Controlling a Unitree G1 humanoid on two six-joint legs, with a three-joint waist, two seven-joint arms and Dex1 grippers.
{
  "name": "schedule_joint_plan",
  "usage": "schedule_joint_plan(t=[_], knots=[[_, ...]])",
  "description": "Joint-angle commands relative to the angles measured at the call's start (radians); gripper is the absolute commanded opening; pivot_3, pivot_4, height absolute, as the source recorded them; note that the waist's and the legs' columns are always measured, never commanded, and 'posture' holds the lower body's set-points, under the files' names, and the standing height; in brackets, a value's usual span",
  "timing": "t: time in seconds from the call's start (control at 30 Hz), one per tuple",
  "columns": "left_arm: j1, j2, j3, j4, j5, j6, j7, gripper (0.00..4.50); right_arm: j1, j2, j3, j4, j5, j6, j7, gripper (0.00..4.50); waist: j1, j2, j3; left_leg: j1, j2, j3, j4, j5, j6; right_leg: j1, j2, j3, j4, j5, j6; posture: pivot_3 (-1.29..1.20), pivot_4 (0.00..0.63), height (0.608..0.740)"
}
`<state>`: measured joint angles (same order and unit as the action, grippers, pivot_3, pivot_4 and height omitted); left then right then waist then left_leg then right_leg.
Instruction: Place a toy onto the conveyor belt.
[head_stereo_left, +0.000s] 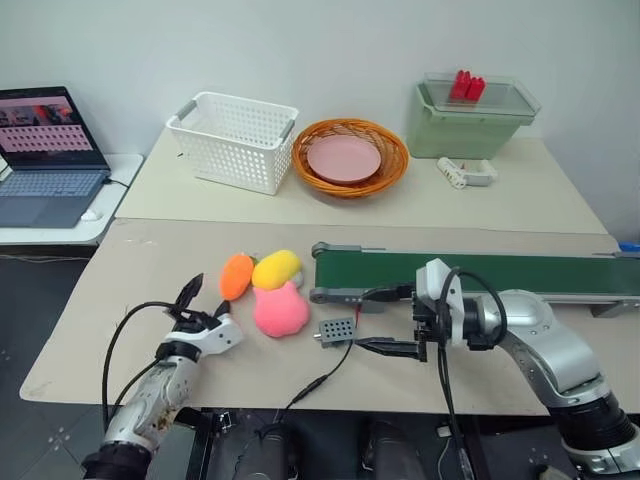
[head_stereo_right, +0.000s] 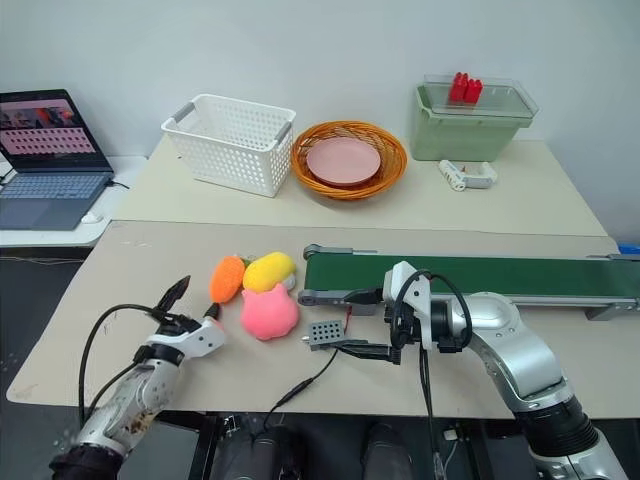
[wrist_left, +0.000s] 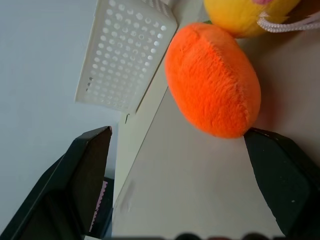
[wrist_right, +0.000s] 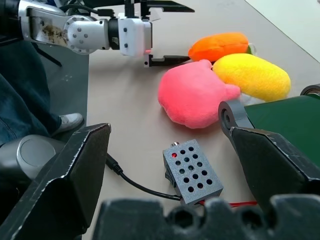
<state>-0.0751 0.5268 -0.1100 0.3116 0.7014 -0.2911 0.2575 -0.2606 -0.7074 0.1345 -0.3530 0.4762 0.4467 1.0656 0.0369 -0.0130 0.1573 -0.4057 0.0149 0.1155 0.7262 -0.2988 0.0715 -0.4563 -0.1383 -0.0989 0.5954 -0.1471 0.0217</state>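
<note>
Here the toy (head_stereo_left: 236, 275) lies flat on the beige table (head_stereo_left: 120, 300), its long axis running from the near edge toward the back with a slight lean to the right, its far end next to the yellow plush (head_stereo_left: 276, 268), which it touches along one side. The pink plush (head_stereo_left: 280, 310) sits just in front of the yellow one, near the toy's right side. The left gripper (head_stereo_left: 200, 303) is level with the tabletop and aimed forward at the toy's near end, its two black fingers spread wide with nothing between them; the left wrist view shows the orange plush ahead of the open fingers, not yet between them. The right gripper (head_stereo_left: 388, 320) points leftward across the table, its fingers also spread wide and empty, hanging just beside a small grey perforated box (head_stereo_left: 337, 330) with a cable, close to the near end roller of the conveyor belt (head_stereo_left: 480, 272). The belt stretches away to the right. Farther back stand a white basket (head_stereo_left: 235, 140), a wicker bowl (head_stereo_left: 350, 157) with a pink plate, and a green bin (head_stereo_left: 470, 118); a laptop (head_stereo_left: 45, 155) sits on a side table to the left.
</note>
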Motion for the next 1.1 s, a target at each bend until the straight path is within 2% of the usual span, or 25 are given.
schedule_joint_plan(t=[0.03,0.57,0.6,0.7,0.87,1.0,1.03,1.1], knots=[[-0.045,0.013,-0.017,0.038,-0.017,-0.042,0.009,4.46,-0.004,-0.002,-0.033,-0.022,0.012,-0.006,-0.006,4.50,-0.001,0.000,0.000,0.000,0.000,0.000,0.000,0.000,0.000,0.000,0.000,0.000,0.000,0.000,0.000,0.00,0.150,0.740],[-0.204,-0.017,-0.061,0.232,-0.097,-0.082,-0.028,4.46,0.013,-0.006,-0.042,-0.035,0.010,-0.004,-0.039,4.50,0.000,0.000,0.000,0.000,0.000,0.001,0.000,0.002,0.000,0.000,0.001,-0.001,0.001,0.000,0.000,0.00,0.150,0.740],[-0.208,-0.019,-0.061,0.239,-0.104,-0.084,-0.032,4.06,0.015,-0.007,-0.043,-0.037,0.010,-0.004,-0.041,4.50,0.000,0.000,0.000,0.000,0.000,0.001,0.000,0.002,0.001,0.001,0.001,-0.001,0.001,0.000,0.000,0.00,0.150,0.740],[-0.216,-0.020,-0.065,0.252,-0.116,-0.096,-0.045,3.46,0.020,-0.009,-0.045,-0.041,0.010,-0.002,-0.046,4.50,-0.001,0.000,0.000,0.000,0.000,0.001,0.000,0.001,0.002,0.001,0.001,-0.001,0.001,0.000,0.000,0.00,0.150,0.740],[-0.217,-0.020,-0.073,0.253,-0.121,-0.093,-0.049,1.64,0.025,-0.011,-0.048,-0.047,0.013,0.000,-0.051,4.50,0.002,0.000,0.000,0.000,0.000,0.001,0.000,0.003,-0.001,0.001,0.002,-0.001,0.000,0.000,0.000,0.00,0.150,0.740],[-0.212,-0.017,-0.076,0.250,-0.119,-0.084,-0.046,0.22,0.029,-0.011,-0.049,-0.049,0.012,-0.001,-0.053,4.50,0.005,0.003,-0.002,0.002,-0.001,0.000,0.001,0.000,0.003,0.003,0.000,-0.001,0.000,0.000,0.001,0.00,0.150,0.740],[-0.211,-0.016,-0.077,0.250,-0.118,-0.084,-0.045,0.02,0.030,-0.011,-0.049,-0.050,0.013,-0.001,-0.053,4.50,0.005,0.005,-0.003,0.002,-0.001,0.000,0.001,0.000,0.003,0.004,0.000,-0.002,0.000,0.000,0.001,0.00,0.150,0.740],[-0.213,-0.016,-0.076,0.254,-0.119,-0.082,-0.043,0.02,0.031,-0.010,-0.048,-0.048,0.011,-0.002,-0.053,4.50,0.005,0.006,-0.004,0.004,-0.001,0.000,0.001,0.000,0.004,0.005,-0.001,-0.001,0.000,0.000,0.001,0.00,0.150,0.740]])
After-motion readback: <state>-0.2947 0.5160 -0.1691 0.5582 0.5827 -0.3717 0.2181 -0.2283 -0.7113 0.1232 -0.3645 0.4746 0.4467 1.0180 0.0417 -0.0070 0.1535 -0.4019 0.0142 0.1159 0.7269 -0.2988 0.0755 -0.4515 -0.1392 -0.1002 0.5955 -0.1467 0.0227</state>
